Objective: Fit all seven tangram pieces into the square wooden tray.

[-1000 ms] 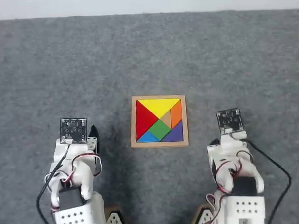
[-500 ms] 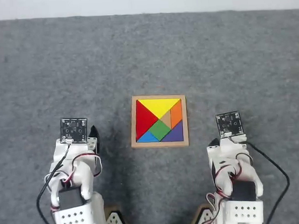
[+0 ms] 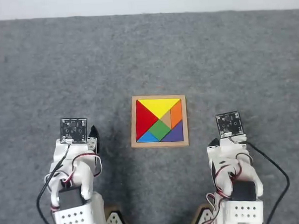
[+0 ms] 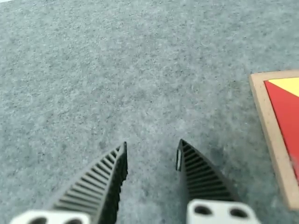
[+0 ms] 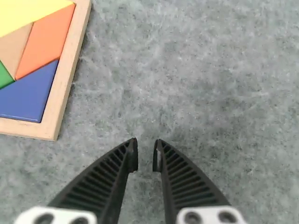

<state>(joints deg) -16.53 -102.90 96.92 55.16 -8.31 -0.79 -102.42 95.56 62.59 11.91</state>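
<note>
From above: square wooden tray [image 3: 161, 144] flat on the grey carpet [image 3: 63, 66], between the two arms and a little ahead of them, touching neither. Inside it, all seven pieces flush: yellow triangle [image 3: 159, 105] along the far edge, red triangle [image 3: 144, 119] on the left arm's side, orange piece [image 3: 176, 113] on the right arm's side, tan piece [image 3: 166, 122] and green piece [image 3: 160, 130] near the middle, blue piece [image 3: 147, 137] and purple piece [image 3: 175, 134] along the near edge. Left arm [image 3: 75, 165] and right arm [image 3: 233, 158] drawn back near the table's near edge, each well apart from the tray. At the left wrist: left gripper [image 4: 152, 149] low over bare carpet, fingers partly open with nothing between them; off to one side and ahead of the tips, a corner of the tray rim [image 4: 268, 126] with red and a sliver of yellow inside. At the right wrist: right gripper [image 5: 145, 153] also over bare carpet, fingers barely parted, a thin slit of carpet between the tips, gripping nothing; tray corner [image 5: 63, 100] near but clear of the fingers, off to one side, with the purple, orange, tan, green and yellow pieces seated within.
</note>
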